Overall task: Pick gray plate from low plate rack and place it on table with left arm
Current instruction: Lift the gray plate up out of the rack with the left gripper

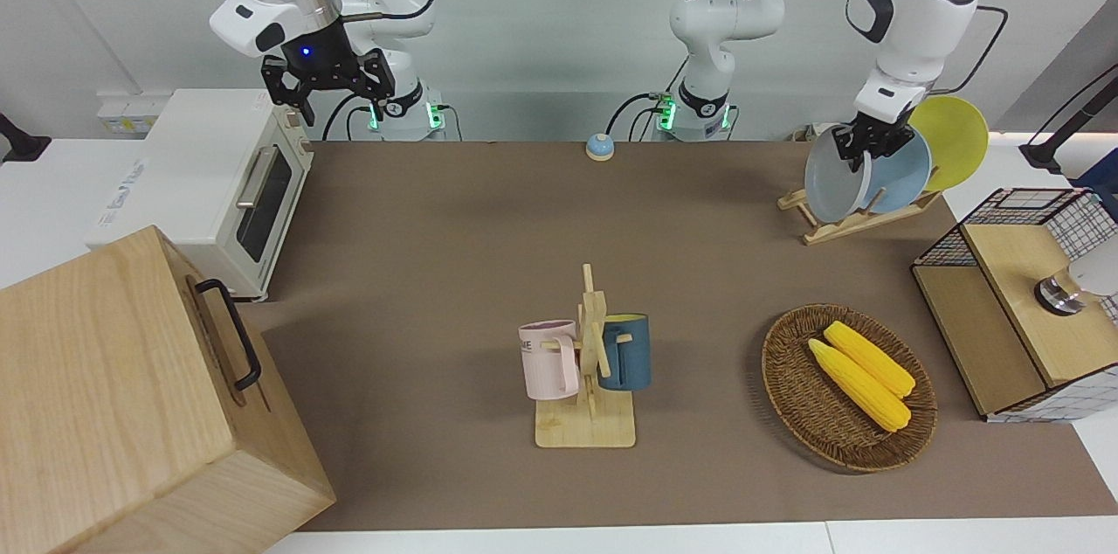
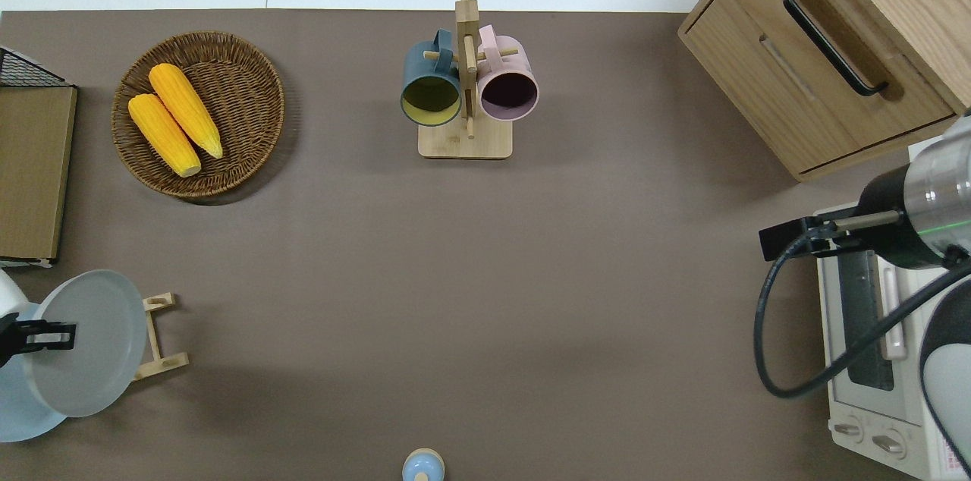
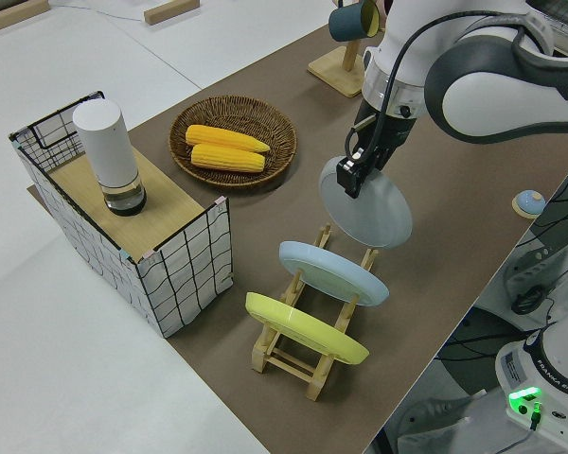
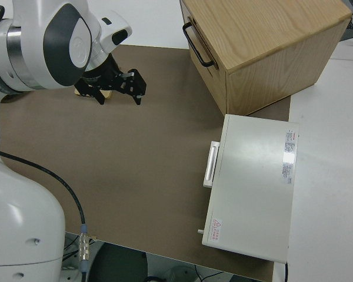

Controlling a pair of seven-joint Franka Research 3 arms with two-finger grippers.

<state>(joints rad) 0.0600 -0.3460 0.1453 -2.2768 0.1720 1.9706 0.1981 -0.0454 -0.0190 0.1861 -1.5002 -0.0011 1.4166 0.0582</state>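
Brown matting covers the surface [image 1: 437, 213], and my left gripper [image 3: 353, 176] has its jaws clenched on the rim of the gray plate [image 3: 369, 210] — tilted, over the low rack [image 3: 303, 355]. It looks stiff, light, slick and breakable — I'd keep hold at the rim; my right arm is parked.

Plates: three, namely gray plate [image 1: 836, 176], light blue plate [image 1: 904, 174], yellow plate [image 1: 954, 139]. Mugs: two [image 1: 550, 359]. Corn cobs: two [image 1: 869, 357]. Plate rack: one [image 1: 852, 220]. Basket: one [image 1: 790, 388].
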